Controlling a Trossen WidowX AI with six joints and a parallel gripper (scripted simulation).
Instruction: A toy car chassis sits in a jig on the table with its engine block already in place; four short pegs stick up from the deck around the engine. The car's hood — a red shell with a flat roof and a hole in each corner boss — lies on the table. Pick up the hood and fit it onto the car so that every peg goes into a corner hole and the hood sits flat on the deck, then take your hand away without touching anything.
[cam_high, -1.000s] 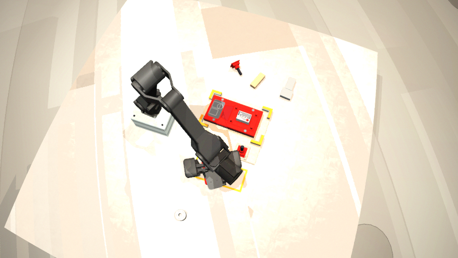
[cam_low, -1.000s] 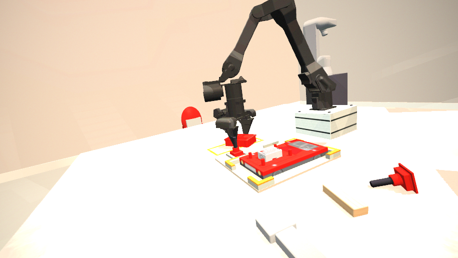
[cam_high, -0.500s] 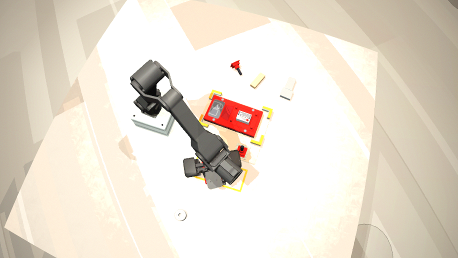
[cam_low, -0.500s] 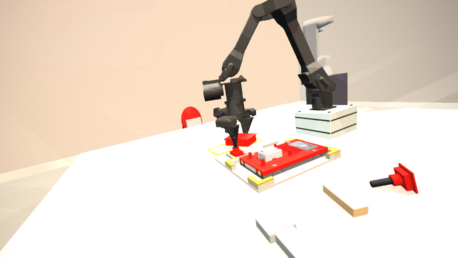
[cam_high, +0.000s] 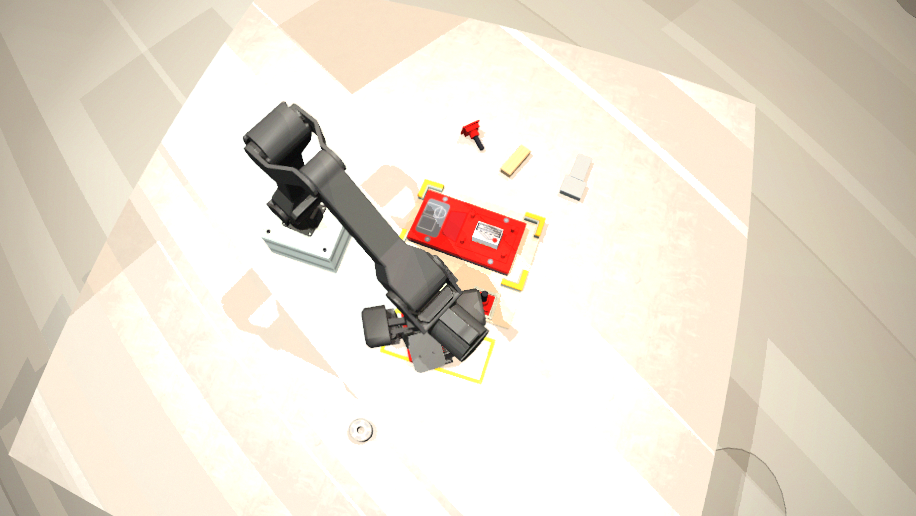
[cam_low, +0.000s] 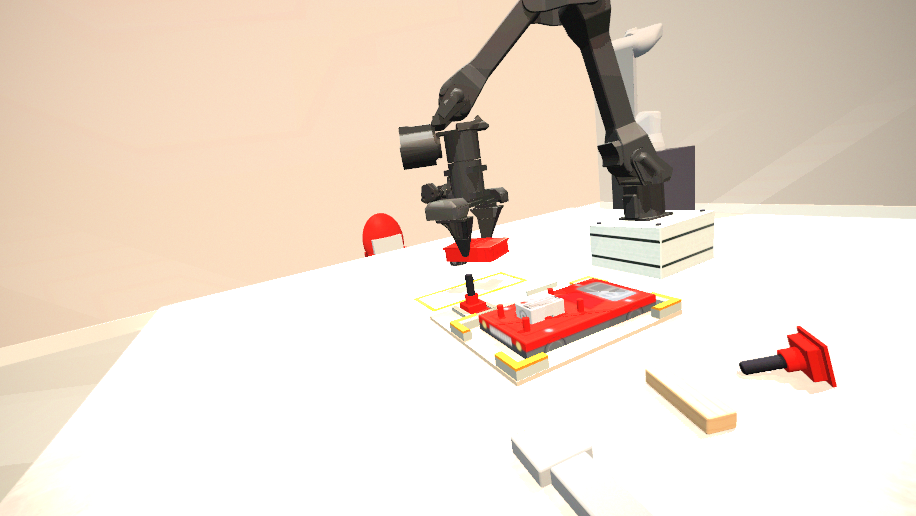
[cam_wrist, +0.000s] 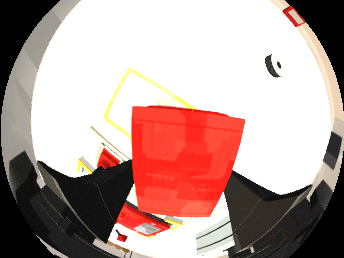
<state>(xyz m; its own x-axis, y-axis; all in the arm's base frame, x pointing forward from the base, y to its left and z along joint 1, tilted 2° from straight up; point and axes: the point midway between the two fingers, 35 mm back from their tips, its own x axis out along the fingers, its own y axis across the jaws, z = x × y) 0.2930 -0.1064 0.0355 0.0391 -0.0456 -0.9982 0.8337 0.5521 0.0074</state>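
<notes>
Above the yellow-outlined pickup square (cam_low: 469, 288), my end effector (cam_low: 474, 237) grips the red hood (cam_low: 477, 249) clear of the desk (cam_low: 256, 384), jaws fairly wide across it; I judge it must travel level to the chassis (cam_low: 564, 317), holes squared over pegs.

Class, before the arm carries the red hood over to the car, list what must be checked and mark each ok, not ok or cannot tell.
1. Hand shut on hood: ok.
2. Hood lifted off the table, above the yellow outline: ok.
3. Hood held level: ok in the exterior view.
4. Pegs on the chassis uncovered: ok.
5. Upright red-based knob beside the jig, below the hood: not ok, keep height.
6. Corner holes lined up with pegs: cannot tell.
</notes>
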